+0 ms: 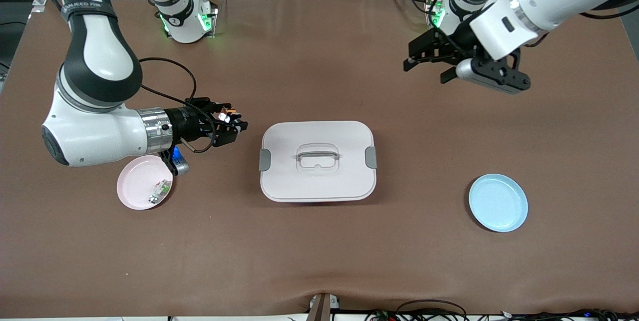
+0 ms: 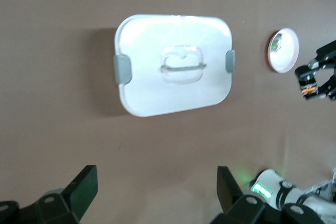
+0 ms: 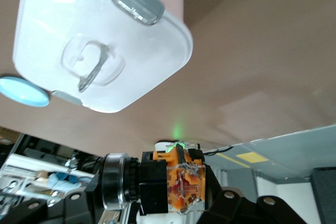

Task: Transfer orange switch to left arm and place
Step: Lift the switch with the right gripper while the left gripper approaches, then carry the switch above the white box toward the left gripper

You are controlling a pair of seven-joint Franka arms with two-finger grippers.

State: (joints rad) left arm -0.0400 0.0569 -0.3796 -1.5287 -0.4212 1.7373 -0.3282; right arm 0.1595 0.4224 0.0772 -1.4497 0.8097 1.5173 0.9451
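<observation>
The tiny stubby orange-and-black cylindrical switch is pinched between the fingers of the black two-finger right gripper, held off the table over the brown mat beside the box, toward the right arm's end. It seems to lie sideways in the grip, though its round end is hard to make out. The large white rounded-rectangular plastic box sits flat mid-table, lid on, grey clasps at both short sides, grey handle recessed in the lid.

Two plates, one box, two switches.
</observation>
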